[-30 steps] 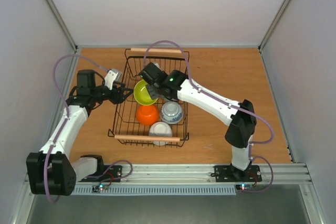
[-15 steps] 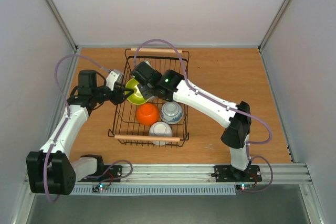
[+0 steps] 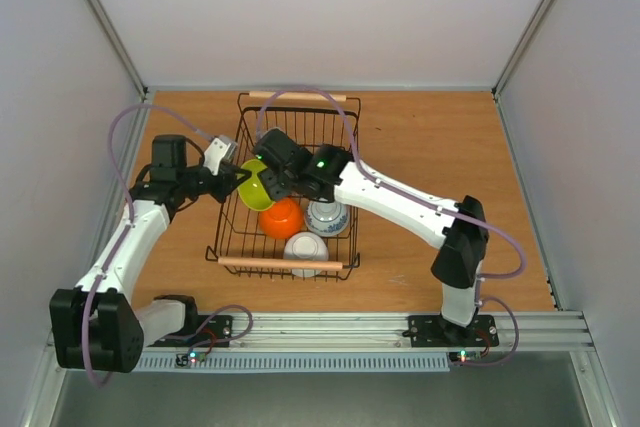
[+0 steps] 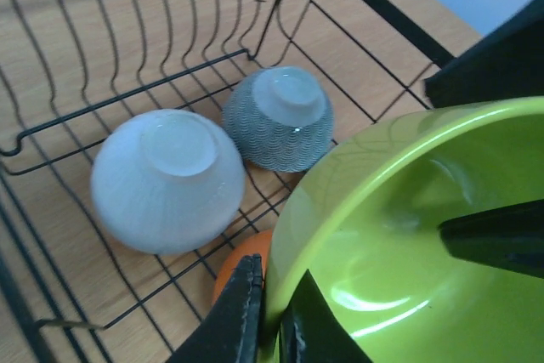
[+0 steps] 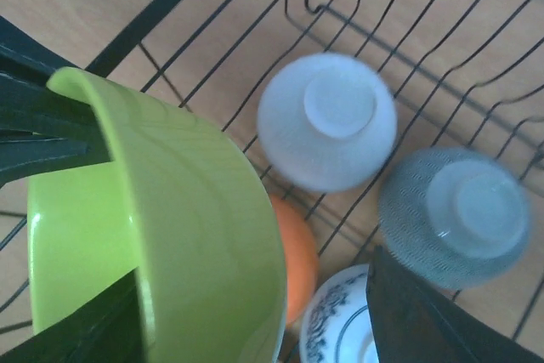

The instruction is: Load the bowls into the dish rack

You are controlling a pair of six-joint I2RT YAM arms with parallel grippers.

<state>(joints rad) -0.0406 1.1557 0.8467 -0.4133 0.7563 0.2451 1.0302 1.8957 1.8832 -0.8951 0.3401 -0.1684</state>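
The lime green bowl (image 3: 255,185) hangs tilted over the left side of the black wire dish rack (image 3: 280,263). My left gripper (image 3: 240,178) is shut on its rim; the left wrist view shows the rim pinched between my fingertips (image 4: 246,312). My right gripper (image 3: 274,175) stands open, one finger inside the green bowl (image 5: 170,218) and the other well clear of it to the right. On the rack floor lie an orange bowl (image 3: 283,217), an upturned white bowl (image 3: 305,247) and an upturned grey patterned bowl (image 3: 328,215). A blue-flowered white bowl (image 5: 344,320) shows below the right wrist.
The rack has light wooden handles at its far end (image 3: 298,96) and near end. Its wire walls (image 4: 170,82) rise close around both grippers. Both arms meet over the rack's left half. Bare wooden table (image 3: 440,137) lies right of the rack.
My left gripper closed on the green bowl's rim. My right gripper, which had held the bowl, opened and let go. The bowl shifted slightly left and lower.
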